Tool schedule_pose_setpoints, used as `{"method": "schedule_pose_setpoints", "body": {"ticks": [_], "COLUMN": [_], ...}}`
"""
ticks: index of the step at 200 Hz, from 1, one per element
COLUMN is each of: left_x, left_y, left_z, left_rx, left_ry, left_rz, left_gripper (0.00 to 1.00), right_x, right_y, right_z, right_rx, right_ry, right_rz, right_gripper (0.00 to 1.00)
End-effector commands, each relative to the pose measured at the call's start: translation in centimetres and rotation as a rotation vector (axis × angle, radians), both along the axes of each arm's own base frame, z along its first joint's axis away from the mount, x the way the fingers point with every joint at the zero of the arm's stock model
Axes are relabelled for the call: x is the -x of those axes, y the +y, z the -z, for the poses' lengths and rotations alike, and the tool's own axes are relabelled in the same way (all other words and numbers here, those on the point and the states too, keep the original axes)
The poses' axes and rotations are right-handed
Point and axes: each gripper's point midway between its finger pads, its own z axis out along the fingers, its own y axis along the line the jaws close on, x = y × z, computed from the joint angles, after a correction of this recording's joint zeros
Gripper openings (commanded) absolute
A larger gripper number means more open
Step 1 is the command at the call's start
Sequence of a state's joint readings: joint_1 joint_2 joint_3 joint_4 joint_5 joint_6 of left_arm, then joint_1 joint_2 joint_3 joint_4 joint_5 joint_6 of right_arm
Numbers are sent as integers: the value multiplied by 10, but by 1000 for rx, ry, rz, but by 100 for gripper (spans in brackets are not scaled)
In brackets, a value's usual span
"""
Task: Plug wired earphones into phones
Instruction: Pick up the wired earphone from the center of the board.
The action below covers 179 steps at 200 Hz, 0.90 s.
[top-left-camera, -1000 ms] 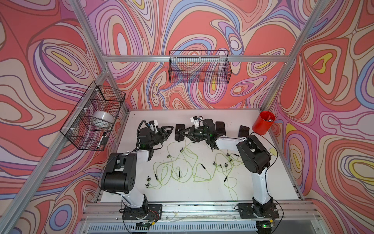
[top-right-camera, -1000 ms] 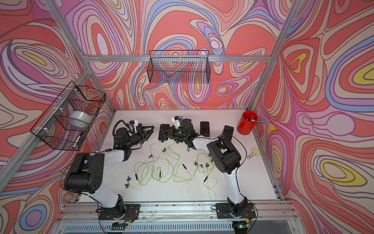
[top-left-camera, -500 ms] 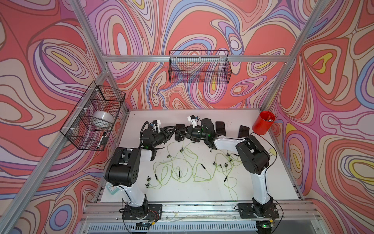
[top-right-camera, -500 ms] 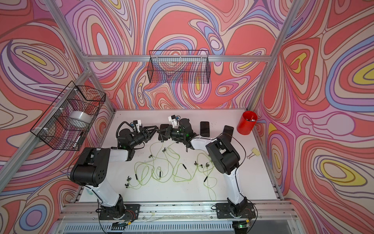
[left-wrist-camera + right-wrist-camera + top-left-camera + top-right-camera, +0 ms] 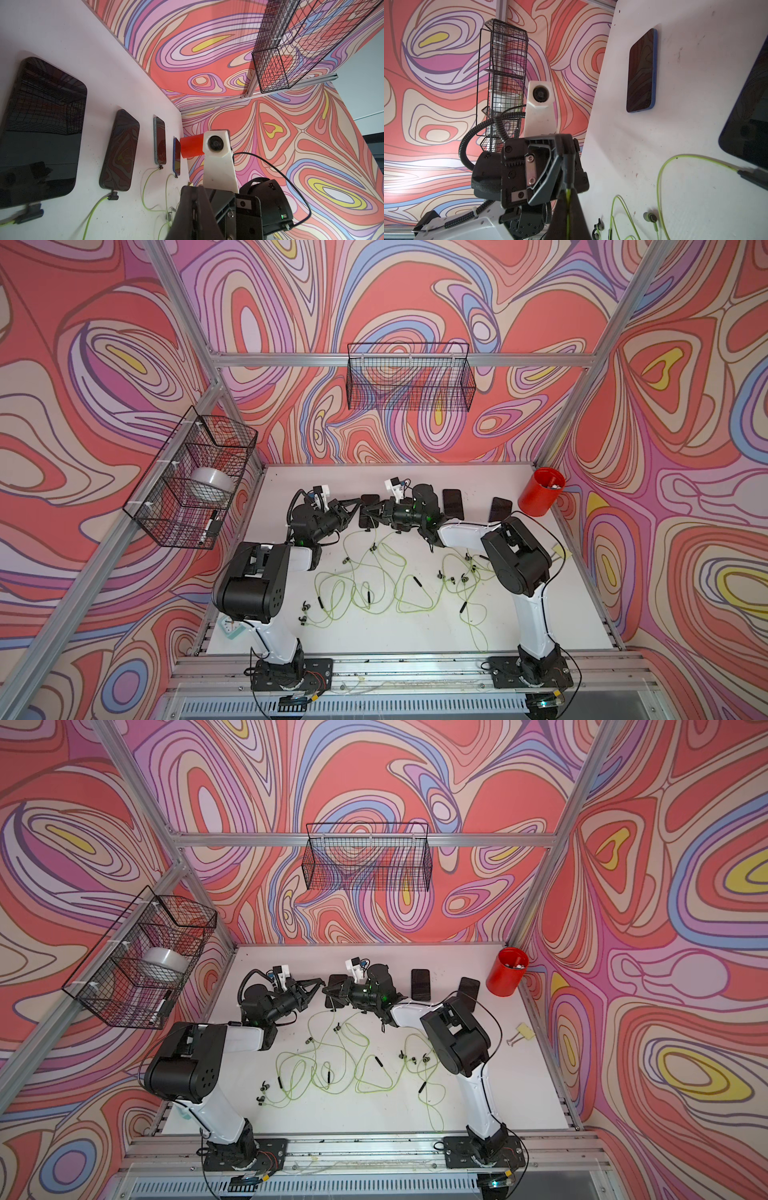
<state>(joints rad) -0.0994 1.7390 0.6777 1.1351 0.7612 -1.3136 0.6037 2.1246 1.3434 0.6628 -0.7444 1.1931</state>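
Both sets of jaws clamp one cable (image 5: 567,209), left gripper (image 5: 567,176) tip to tip with right gripper (image 5: 567,197). An uncabled phone (image 5: 641,70) lies flat nearby. Opposed pulls could strain the cable; dragged slack could tug a neighbour's plug (image 5: 748,173) loose

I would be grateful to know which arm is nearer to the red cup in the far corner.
Right. The right arm bends close to the red cup, its elbow just short of it; the left arm stands on the opposite side of the table.
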Motion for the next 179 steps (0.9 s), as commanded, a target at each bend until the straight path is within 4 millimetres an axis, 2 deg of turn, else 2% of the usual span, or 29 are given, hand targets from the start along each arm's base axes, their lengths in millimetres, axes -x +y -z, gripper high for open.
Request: {"method": "schedule_pose_setpoints", "body": {"ticks": [1,19,45,81,118,143,179], "left_x": [3,3,1,-1,1,6,10], "left_y": [-2,-2,-3,-6,-21,-36,-46], "left_z": [-4,-3,-2,-1,5,13,13], "left_rx": [8,5,-1,-3,-9,-26,-28], "left_ry": [-36,-33,-26,-14,35,86,97], "left_rz": [8,6,11,37,129,228,303], "left_gripper": [1,0,0,0,0,0,0], "right_x": [-2,-1,0,-5,-11,-11,-8], "right_y": [3,2,-5,-27,-40,-39,-38], "right_z": [2,3,4,3,1,0,2], "right_rx": [-15,-15,4,33,33,34,33], "right_ry": [-9,-6,-7,-16,-20,-29,-29], "right_rz": [4,1,4,26,15,-16,-41], "right_gripper": [0,1,19,36,37,37,35]}}
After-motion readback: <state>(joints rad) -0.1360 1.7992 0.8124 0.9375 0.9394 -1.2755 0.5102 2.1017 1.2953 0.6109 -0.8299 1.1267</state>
